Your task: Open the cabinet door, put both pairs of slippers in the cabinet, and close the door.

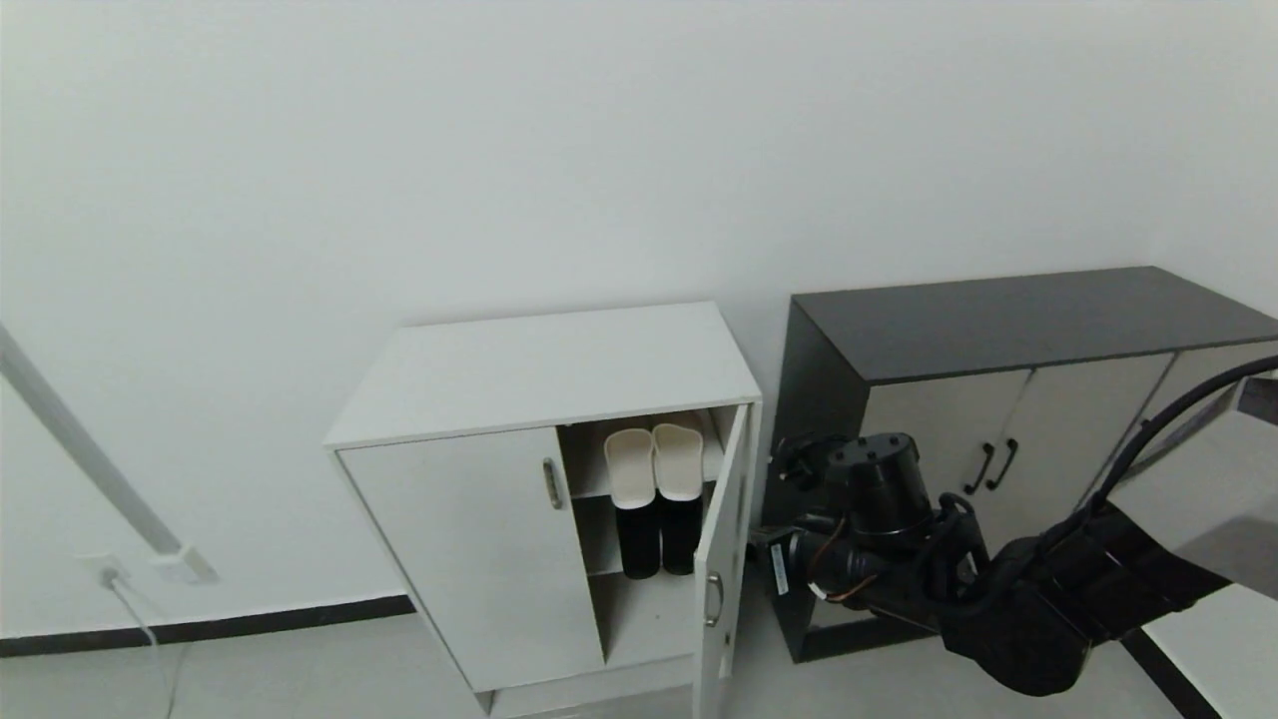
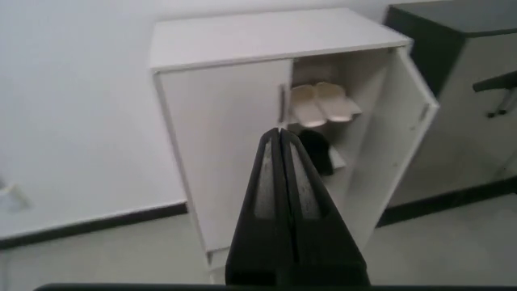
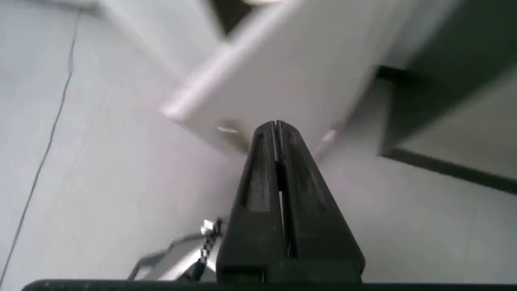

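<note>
The white cabinet [image 1: 539,369] stands against the wall with its right door [image 1: 721,539] swung open and its left door [image 1: 469,549] closed. Inside, a white pair of slippers [image 1: 654,461] lies on the upper shelf and a black pair [image 1: 657,537] on the shelf below. The left wrist view shows the same white pair [image 2: 325,103] above the black pair [image 2: 317,149]. My left gripper [image 2: 279,133] is shut and empty, held back from the cabinet front. My right gripper [image 3: 279,129] is also shut and empty, its tips close to the outer face of the open door [image 3: 323,65].
A dark-topped cabinet [image 1: 1008,320] with closed doors stands just right of the white one, behind my right arm. A wall socket with a cable [image 1: 110,574] and a slanted conduit are at far left. Bare floor lies in front of the cabinets.
</note>
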Controlling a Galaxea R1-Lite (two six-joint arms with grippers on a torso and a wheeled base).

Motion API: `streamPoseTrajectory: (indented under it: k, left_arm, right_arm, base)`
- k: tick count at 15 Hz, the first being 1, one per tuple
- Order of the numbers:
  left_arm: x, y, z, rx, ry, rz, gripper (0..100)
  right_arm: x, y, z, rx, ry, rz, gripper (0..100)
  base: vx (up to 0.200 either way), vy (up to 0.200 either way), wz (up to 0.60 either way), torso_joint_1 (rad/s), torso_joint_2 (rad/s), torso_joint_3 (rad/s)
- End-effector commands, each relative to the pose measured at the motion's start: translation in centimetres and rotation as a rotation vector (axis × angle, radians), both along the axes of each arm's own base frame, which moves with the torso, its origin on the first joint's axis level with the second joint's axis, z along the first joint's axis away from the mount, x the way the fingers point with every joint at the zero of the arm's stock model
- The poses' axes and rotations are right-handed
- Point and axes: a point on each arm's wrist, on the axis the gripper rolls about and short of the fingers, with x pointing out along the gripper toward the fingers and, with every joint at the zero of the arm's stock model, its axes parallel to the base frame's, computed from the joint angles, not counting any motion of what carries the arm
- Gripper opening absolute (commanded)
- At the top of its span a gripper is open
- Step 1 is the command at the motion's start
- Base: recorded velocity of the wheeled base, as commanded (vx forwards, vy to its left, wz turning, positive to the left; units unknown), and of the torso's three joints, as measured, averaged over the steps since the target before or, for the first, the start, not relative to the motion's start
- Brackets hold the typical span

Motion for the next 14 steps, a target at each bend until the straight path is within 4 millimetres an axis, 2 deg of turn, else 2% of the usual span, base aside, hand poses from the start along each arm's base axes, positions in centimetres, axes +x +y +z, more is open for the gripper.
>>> streamPoseTrajectory:
  k: [1,5,8,9,12,14]
  left_arm:
    - [0.0,0.0,0.0,0.0,0.001,0.001,0]
    - [0.0,0.0,0.0,0.0,0.001,0.001,0]
    - [0.0,0.0,0.0,0.0,0.001,0.001,0]
    - [0.0,0.0,0.0,0.0,0.001,0.001,0]
    - [0.0,0.0,0.0,0.0,0.001,0.001,0]
    - [0.0,0.0,0.0,0.002,0.001,0.001,0]
  right_arm:
    - [-0.1,-0.2,0.0,0.008,-0.003,0.01,0]
    - [0.2,-0.7,0.2,-0.002,-0.033,0.002,0]
    - [0.3,-2.2,1.3,-0.01,-0.046,-0.029,0]
    - [-0.1,-3.5,1.5,-0.072,-0.024,-0.033,0]
    - [0.1,-4.5,0.2,-0.127,0.038,-0.053,0]
    - [0.6,-4.4,-1.1,-0.149,0.067,-0.057,0]
  base:
    - [0.0,0.0,0.0,0.0,0.0,0.0]
    - [0.0,0.0,0.0,0.0,0.0,0.0]
    - [0.0,0.0,0.0,0.0,0.0,0.0]
    - [0.0,0.0,0.0,0.0,0.0,0.0]
    - [0.0,0.0,0.0,0.0,0.0,0.0]
    - [0.0,0.0,0.0,0.0,0.0,0.0]
